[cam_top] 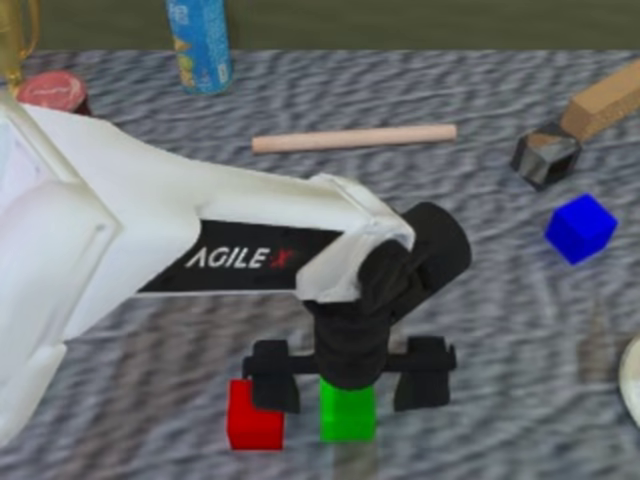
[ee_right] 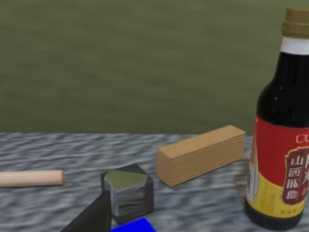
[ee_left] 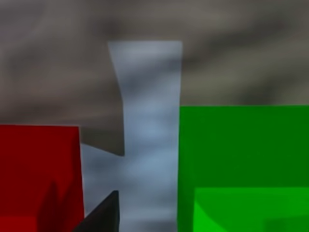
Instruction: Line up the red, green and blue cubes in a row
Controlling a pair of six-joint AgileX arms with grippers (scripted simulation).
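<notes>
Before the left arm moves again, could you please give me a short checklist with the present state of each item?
1. Left tool open: ok, its fingers stand wide on either side of the green cube.
2. Green cube released and resting on the table: ok, it sits on the table, clear of the open fingers.
3. Red cube beside the green one, a gap between them: ok.
4. Blue cube in the row: not ok, it sits far off at the right.
5. Right arm clear: ok, out of the top view.

Grey table, red cube, green cube, blue cube, dowel
</notes>
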